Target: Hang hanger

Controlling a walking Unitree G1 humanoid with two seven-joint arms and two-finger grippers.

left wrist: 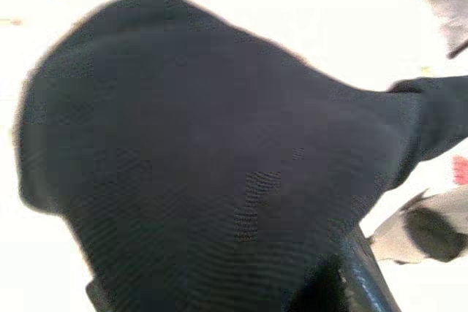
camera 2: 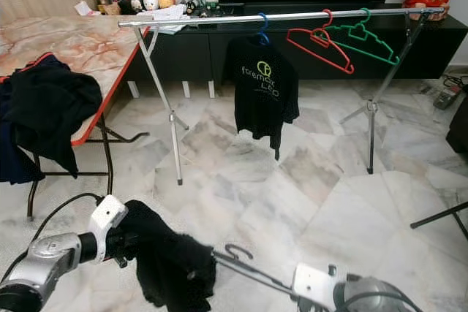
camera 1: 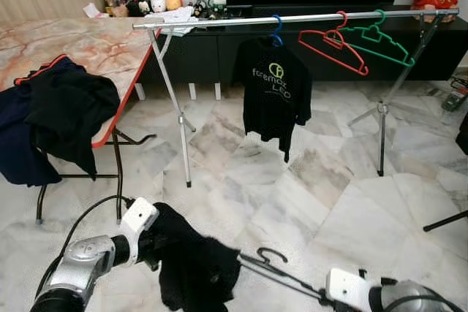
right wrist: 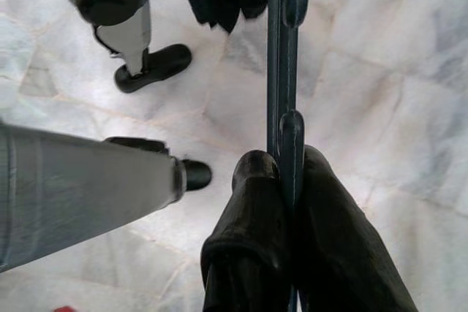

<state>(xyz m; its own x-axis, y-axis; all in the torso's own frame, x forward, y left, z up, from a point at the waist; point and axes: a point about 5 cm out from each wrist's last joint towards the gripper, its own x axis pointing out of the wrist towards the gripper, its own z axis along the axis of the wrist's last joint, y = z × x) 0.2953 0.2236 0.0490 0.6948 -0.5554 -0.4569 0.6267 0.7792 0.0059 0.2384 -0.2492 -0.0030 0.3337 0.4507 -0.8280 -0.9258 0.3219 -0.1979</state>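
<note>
- Right gripper (right wrist: 289,173): nearest item, low in the head views and well in front of the drying rack; its two black fingers (right wrist: 252,217) are pressed together on the end of a dark hanger.
- Dark hanger (camera 1: 281,272): thin, runs from the right gripper toward the left arm; its hook (camera 1: 272,255) curls upward, far short of the rack rail, and its far end goes into a black garment.
- Black garment (camera 1: 194,268): bunched and hanging from the hanger end, between the two arms, above the marble floor (camera 1: 329,180).
- Left gripper (camera 1: 155,242): at the garment's edge, on the side away from the right gripper; cloth covers the fingers, so their state cannot be told.
- Table (camera 1: 88,45): marble-patterned top with red edge, beside the rack's left leg; dark clothes (camera 1: 58,118) draped over its near corner.
- Drying rack (camera 1: 292,18): silver rail on crossed legs, standing across the floor.
- Black T-shirt (camera 1: 274,93): printed front, on a blue hanger (camera 1: 276,31), mid-rail.
- Red hanger (camera 1: 333,47) and green hanger (camera 1: 376,38): bare, overlapping, toward the rail's right end.
- Dark cabinet (camera 1: 212,56): behind the rack, with small toys (camera 1: 146,4) on top at its left end.
</note>
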